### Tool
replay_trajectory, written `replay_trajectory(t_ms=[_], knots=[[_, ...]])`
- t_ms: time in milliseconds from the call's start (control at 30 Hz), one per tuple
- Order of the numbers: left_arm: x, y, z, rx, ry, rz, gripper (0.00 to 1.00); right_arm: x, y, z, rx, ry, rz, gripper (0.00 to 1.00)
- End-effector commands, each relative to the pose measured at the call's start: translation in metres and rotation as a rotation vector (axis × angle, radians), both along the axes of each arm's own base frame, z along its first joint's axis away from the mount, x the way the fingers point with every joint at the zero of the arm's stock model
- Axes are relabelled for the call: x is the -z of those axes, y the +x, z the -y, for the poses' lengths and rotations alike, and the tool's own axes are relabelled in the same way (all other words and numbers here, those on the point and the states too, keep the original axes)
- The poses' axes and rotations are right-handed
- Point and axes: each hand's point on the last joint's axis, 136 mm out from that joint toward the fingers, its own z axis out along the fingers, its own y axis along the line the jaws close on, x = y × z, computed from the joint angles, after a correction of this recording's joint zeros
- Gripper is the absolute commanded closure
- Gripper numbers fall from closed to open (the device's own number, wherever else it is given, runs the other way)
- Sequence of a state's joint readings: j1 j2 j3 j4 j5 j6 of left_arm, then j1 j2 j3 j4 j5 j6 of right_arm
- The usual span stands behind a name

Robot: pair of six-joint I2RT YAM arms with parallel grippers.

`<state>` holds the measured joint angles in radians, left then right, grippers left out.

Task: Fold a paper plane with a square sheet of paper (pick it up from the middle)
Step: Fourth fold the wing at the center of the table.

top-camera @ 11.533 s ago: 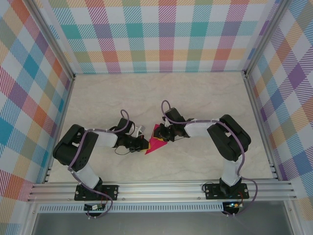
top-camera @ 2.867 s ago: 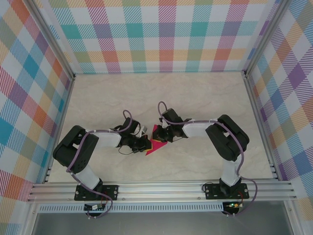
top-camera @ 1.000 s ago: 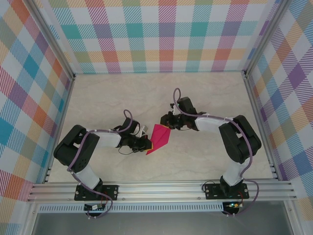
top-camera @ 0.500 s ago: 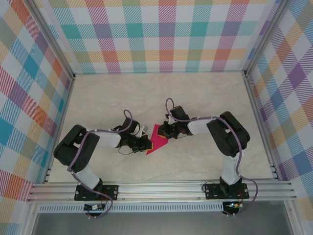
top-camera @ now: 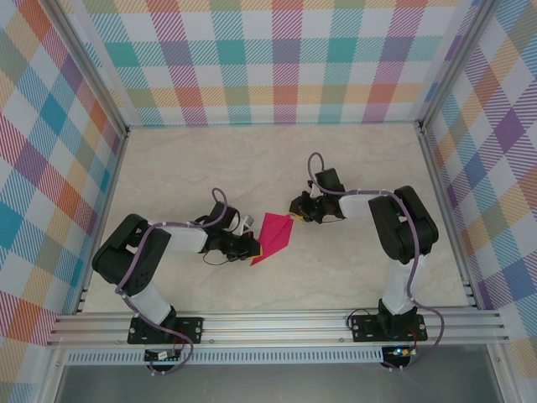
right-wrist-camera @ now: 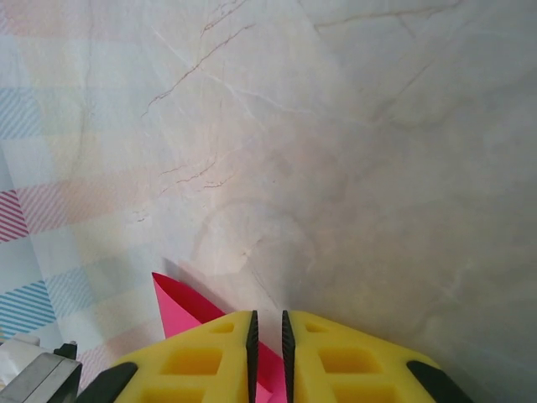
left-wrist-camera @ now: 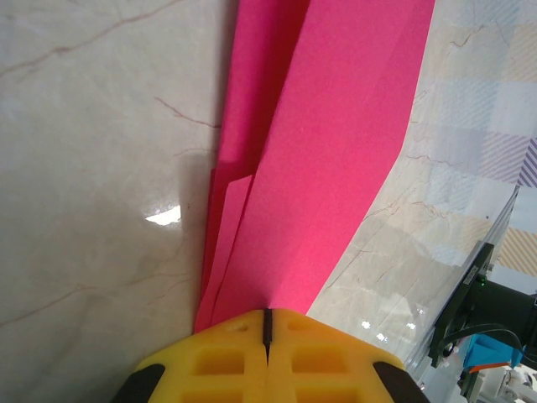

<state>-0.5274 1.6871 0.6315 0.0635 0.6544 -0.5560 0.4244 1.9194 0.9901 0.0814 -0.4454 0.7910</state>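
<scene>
The square sheet of paper is magenta-pink and folded into a pointed, layered shape that lies flat mid-table. My left gripper is shut on its lower left edge. In the left wrist view the yellow fingers meet at the left gripper's tip, and the paper runs away from them in overlapping layers. My right gripper sits at the paper's upper right tip. Its jaws stand a narrow slit apart, low over the table. A pink point of the paper pokes out from under its left finger.
The marble-look tabletop is boxed in by plaid walls on three sides with aluminium posts at the corners. An aluminium rail carrying both arm bases runs along the near edge.
Half a second ago the right gripper was over the paper's upper right part. It has now drawn back to the right, to the tip. The left gripper and the paper have stayed put.
</scene>
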Motion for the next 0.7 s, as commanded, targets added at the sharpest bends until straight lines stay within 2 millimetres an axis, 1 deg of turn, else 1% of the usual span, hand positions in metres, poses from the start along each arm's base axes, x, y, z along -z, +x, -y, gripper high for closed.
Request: replay_trajectory(t_ms=[0, 67, 167, 300, 367, 433, 533, 600, 667], knots=[[0.076, -0.046, -0.066, -0.048, 0.355, -0.169, 1.00, -0.032, -0.007, -0.013, -0.061, 0.016, 0.058, 0.81], [0.076, -0.046, -0.065, -0.046, 0.351, -0.170, 1.00, -0.042, -0.017, -0.020, -0.084, 0.021, 0.070, 0.81], [0.075, -0.045, -0.064, -0.044, 0.349, -0.166, 1.00, -0.050, -0.030, -0.029, -0.092, 0.015, 0.091, 0.81], [0.075, -0.046, -0.065, -0.043, 0.350, -0.168, 1.00, -0.052, -0.048, -0.041, -0.112, 0.000, 0.100, 0.81], [0.075, -0.046, -0.064, -0.044, 0.348, -0.169, 1.00, -0.048, -0.053, -0.042, -0.111, -0.020, 0.095, 0.79], [0.075, -0.046, -0.064, -0.041, 0.346, -0.169, 1.00, -0.052, -0.057, -0.048, -0.128, 0.005, 0.094, 0.79], [0.075, -0.046, -0.064, -0.042, 0.347, -0.169, 1.00, -0.059, -0.059, -0.045, -0.108, -0.010, 0.115, 0.77], [0.076, -0.046, -0.064, -0.042, 0.349, -0.171, 1.00, -0.064, -0.063, -0.052, -0.118, 0.026, 0.120, 0.76], [0.076, -0.046, -0.064, -0.039, 0.348, -0.172, 1.00, -0.059, -0.071, -0.066, -0.159, 0.042, 0.086, 0.80]])
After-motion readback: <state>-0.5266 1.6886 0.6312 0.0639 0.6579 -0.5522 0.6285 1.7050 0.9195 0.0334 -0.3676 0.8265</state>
